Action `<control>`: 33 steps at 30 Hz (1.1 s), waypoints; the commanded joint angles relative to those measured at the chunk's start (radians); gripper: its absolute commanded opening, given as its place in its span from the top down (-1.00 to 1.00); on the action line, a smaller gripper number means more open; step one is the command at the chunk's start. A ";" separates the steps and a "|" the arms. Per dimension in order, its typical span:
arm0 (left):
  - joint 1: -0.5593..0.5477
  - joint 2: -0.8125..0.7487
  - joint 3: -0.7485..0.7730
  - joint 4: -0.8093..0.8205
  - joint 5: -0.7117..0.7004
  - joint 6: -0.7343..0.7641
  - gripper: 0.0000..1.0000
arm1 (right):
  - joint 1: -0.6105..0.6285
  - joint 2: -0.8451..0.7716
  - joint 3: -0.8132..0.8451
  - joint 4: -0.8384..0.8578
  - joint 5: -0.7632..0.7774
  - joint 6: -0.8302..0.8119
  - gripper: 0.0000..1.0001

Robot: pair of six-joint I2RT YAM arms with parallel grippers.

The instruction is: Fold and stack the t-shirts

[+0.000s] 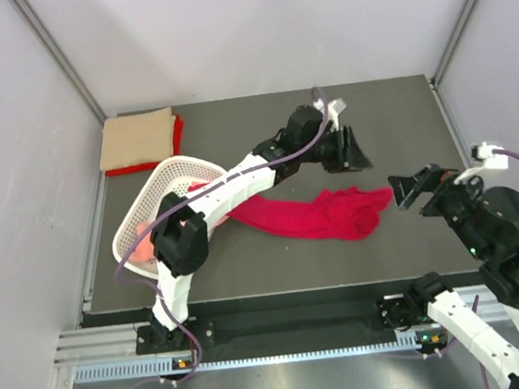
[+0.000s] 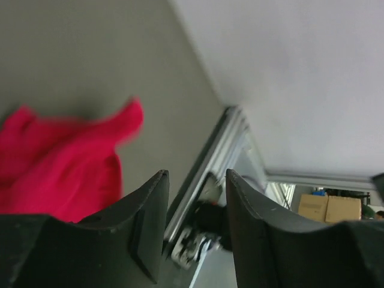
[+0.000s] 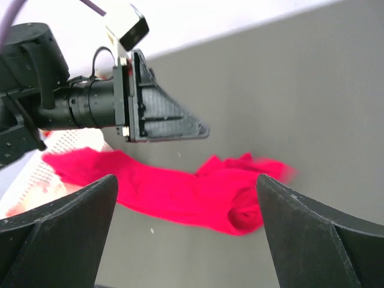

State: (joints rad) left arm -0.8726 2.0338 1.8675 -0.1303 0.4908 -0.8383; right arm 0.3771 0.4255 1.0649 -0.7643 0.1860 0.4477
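Dark grey flat surface (image 1: 261,120) carries all items. One bright crimson red cloth t-shirt (image 1: 322,216) lies unfolded and crumpled in a long band across the middle of the surface. Its left end runs under the left arm toward the white plastic mesh basket (image 1: 178,166), and its right end is bunched; whether a neck label shows in the folds cannot be told. Salmon pink cloth (image 1: 141,237) sits inside the basket. At the far left corner a folded tan t-shirt (image 1: 137,138) rests on top of a folded red t-shirt (image 1: 178,133), of which only the edges show. The left gripper (image 1: 355,152) hangs above bare surface on the far side of the crimson t-shirt, apart from it; its black fingers (image 2: 147,228) stand a narrow gap apart with nothing between them. The right gripper (image 1: 415,187) is near the bunched right end of the crimson t-shirt; its fingers (image 3: 66,234) are spread wide and hold nothing. Brown cardboard boxes (image 2: 327,208) stand beyond the surface in the left wrist view; any print on them is too small to read.
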 commanded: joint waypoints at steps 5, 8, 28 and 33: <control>0.212 -0.261 -0.330 -0.215 -0.105 0.148 -0.09 | 0.009 0.142 -0.195 0.233 -0.181 -0.037 -0.93; 0.376 -0.372 -0.398 -0.325 -0.129 0.160 -0.16 | 0.019 0.248 -0.284 0.371 -0.279 -0.035 -0.87; 0.635 -0.176 -0.191 -0.626 -0.448 0.306 -0.17 | 0.598 1.208 -0.161 1.079 -0.060 -0.521 -0.95; 0.636 -0.153 -0.232 -0.635 -0.530 0.294 -0.19 | 0.605 1.320 -0.115 1.100 0.004 -0.529 -0.83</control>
State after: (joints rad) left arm -0.2398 1.8771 1.6466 -0.7456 0.0414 -0.5476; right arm 0.9661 1.7206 0.8886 0.2363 0.1322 -0.0441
